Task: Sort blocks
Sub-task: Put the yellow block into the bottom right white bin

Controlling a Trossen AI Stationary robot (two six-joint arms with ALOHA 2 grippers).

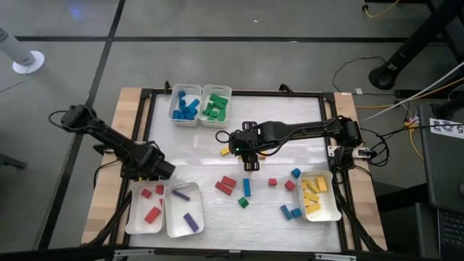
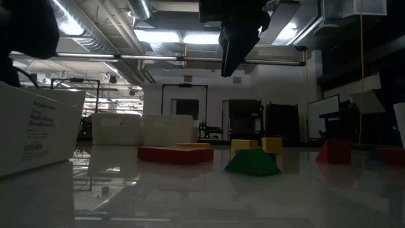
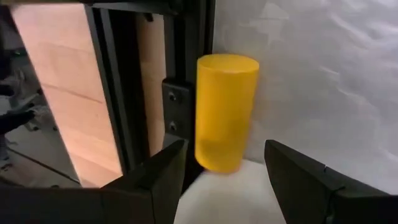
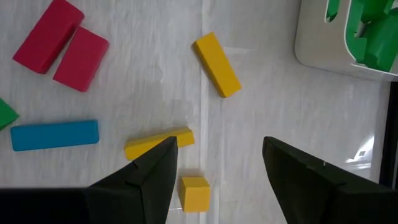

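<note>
The right gripper (image 1: 250, 164) hangs wide open and empty over mid-table, so it should drop squarely astride one of the loose yellow blocks (image 4: 216, 64) below, while the left gripper (image 1: 161, 168), open around a yellow cylinder, waits by the left edge.

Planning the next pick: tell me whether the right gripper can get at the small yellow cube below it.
Probably yes. The right gripper hangs open above the yellow cube, nothing covering it; a yellow bar lies close beside.
</note>
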